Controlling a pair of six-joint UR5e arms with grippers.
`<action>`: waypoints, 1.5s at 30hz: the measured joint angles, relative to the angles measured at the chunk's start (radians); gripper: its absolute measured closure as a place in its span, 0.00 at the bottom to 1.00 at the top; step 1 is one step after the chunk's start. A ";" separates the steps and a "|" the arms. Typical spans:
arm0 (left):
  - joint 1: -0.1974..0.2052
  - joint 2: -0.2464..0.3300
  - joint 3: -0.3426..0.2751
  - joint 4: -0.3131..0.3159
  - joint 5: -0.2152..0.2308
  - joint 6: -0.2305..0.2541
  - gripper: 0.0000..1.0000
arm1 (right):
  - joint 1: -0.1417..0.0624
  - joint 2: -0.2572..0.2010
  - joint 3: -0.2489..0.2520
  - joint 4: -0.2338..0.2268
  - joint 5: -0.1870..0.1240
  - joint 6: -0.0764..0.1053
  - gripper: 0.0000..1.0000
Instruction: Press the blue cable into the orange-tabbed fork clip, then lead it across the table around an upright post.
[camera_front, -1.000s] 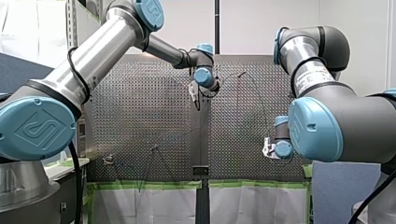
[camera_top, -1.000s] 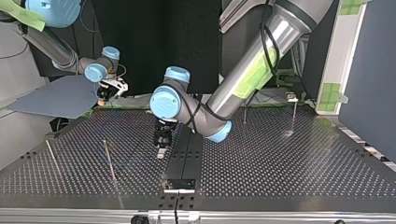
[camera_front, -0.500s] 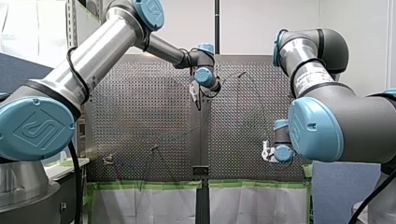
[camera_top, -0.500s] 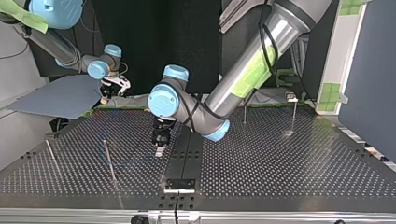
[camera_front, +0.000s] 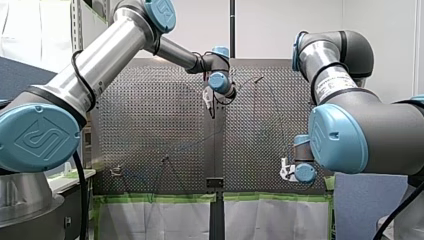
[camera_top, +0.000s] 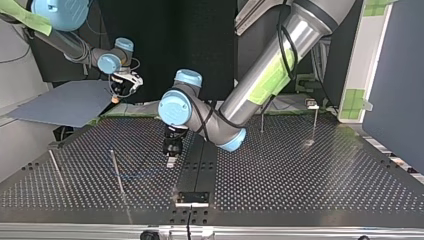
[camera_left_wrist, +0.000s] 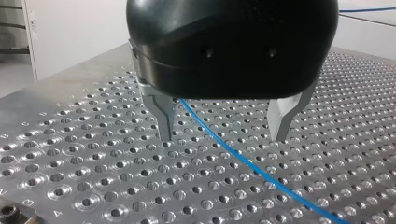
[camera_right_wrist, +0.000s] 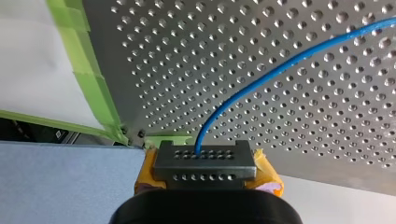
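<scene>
Perforated surface (camera_top: 300, 170) fills the top view's lower half | my left hand (camera_left_wrist: 222, 137) low at that view's centre, metal fingers (camera_left_wrist: 164, 116) spread wide, released | my right hand (camera_right_wrist: 204, 161), upper left there, yellow pads (camera_right_wrist: 267, 171) clenched on the blue cable (camera_right_wrist: 261, 79) | blue cable lies on the surface between my left hand's fingers

My left gripper (camera_top: 171, 160) hangs low over the table (camera_top: 300, 175)

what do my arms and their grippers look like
Both arms are silver tubes with grey joints and blue caps. My left arm carries a black cable; my right arm has a white label. My left gripper is black with metal fingers; my right gripper has yellow pads.
</scene>
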 joint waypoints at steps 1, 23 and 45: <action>0.000 0.000 0.000 0.000 0.000 0.000 0.00 | 0.002 -0.001 0.010 -0.010 -0.001 -0.005 1.00; 0.002 0.000 0.000 -0.004 0.000 0.008 0.00 | 0.023 -0.054 0.186 -0.186 -0.128 -0.048 1.00; 0.003 0.000 0.000 -0.007 0.000 0.008 0.00 | 0.009 -0.058 0.328 -0.387 -0.117 0.044 1.00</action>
